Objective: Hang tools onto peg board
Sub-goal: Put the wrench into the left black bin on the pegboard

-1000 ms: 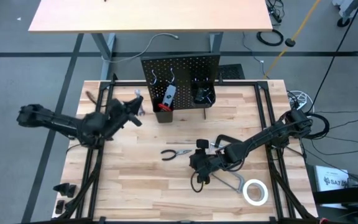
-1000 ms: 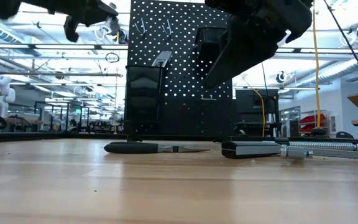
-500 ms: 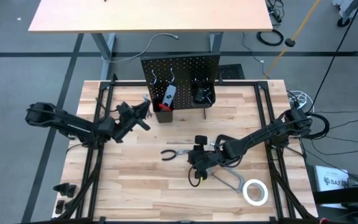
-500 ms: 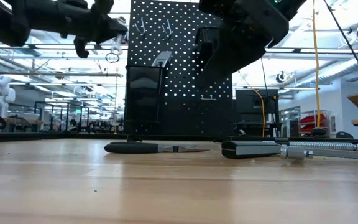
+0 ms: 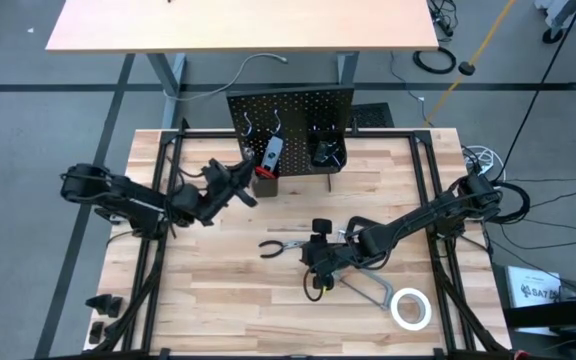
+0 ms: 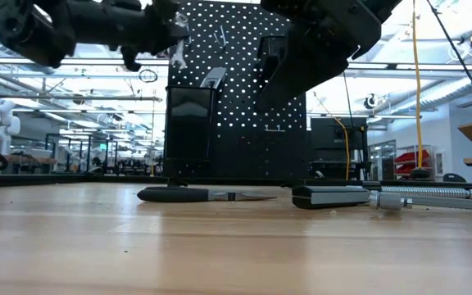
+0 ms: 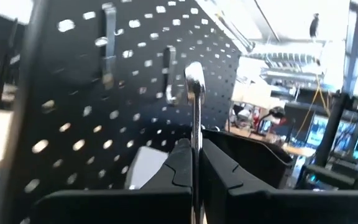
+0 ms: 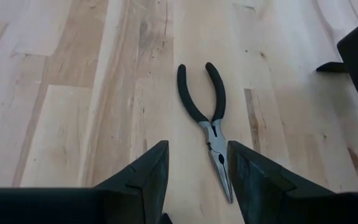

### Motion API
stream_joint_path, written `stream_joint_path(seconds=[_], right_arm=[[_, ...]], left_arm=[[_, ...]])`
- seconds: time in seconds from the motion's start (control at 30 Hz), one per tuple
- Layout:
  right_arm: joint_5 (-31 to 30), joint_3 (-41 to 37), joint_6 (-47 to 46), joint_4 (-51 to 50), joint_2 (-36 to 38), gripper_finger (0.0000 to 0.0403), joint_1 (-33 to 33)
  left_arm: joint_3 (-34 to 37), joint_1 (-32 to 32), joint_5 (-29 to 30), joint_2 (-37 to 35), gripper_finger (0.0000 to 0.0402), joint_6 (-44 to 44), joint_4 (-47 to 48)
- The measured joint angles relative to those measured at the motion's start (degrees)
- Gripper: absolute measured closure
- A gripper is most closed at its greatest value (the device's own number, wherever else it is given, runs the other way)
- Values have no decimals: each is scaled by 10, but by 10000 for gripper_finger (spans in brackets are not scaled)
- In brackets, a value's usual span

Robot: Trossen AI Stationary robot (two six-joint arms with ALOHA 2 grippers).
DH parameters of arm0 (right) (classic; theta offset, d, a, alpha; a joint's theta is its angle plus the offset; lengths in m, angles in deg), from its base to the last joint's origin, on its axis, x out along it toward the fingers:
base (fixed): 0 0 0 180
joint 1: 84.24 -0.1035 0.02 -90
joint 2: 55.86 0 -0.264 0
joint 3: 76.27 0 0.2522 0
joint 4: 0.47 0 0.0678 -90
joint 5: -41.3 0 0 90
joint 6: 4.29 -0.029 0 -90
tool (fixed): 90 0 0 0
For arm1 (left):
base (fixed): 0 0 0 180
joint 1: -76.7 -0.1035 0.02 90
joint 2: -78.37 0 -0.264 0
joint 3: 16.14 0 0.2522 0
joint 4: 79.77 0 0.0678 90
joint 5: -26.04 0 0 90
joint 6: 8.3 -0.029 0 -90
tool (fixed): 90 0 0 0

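The black peg board (image 5: 290, 108) stands upright at the table's far edge, with silver hooks (image 7: 107, 43) on its front. My left gripper (image 5: 240, 185) is just left of it, shut on a silver wrench (image 7: 194, 93) whose ring end is close to a hook (image 7: 169, 78). The dark-handled pliers (image 8: 209, 121) lie flat mid-table. My right gripper (image 8: 194, 168) hovers open above them and slightly nearer, touching nothing. A blue-grey level (image 5: 271, 152) and a red handle (image 5: 262, 172) stick out of the left bin. My left gripper pinches the wrench's shaft (image 7: 196, 158) between its two fingers. It comes from the table's left, about level and tipped a little upward. The wrench runs on past the fingertips, its ring end (image 7: 194, 71) toward the peg board, lifted clear of the table.
A grey hacksaw (image 5: 368, 285) lies near the right arm and a white tape roll (image 5: 411, 308) at the near right. A dark clamp (image 5: 326, 152) sits in the board's right bin. Bare wood lies at the near left.
My left gripper has carried the wrench toward the table's right, closing on the peg board's front, and has rolled somewhat. The wrench stays lifted clear in the shut fingers.
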Motion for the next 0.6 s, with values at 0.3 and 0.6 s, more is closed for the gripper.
stream_joint_path(seconds=[0.3,0.6], right_arm=[[0,0,5,0,0,248,0],[0,0,9,0,0,248,0]], left_arm=[[-39,-11,-3,19,396,-93,0],[-39,-44,-2,19,396,-75,41]])
